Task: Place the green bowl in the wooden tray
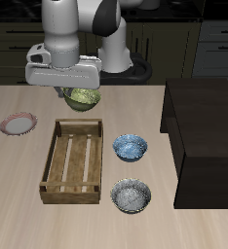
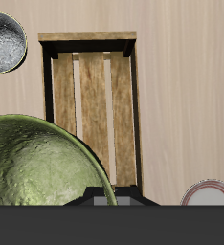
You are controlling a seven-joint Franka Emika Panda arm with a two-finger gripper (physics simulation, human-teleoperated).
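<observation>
Olive-green and glazed, the green bowl (image 1: 83, 98) hangs off the worktop (image 1: 19, 185) under our end effector (image 1: 77, 94), which looks closed on its rim, high above the wooden tray. We judge the bowl light, rigid, slick and chippable; its thin rim is the only real hold, so it may swing.

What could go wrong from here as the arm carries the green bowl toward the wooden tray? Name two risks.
1. The green bowl hangs under the gripper high above the wooden tray; released now, it would likely drop from a height onto the tray.
2. In the wrist view a fingertip shows at the bowl's rim; the grip might slip.
</observation>
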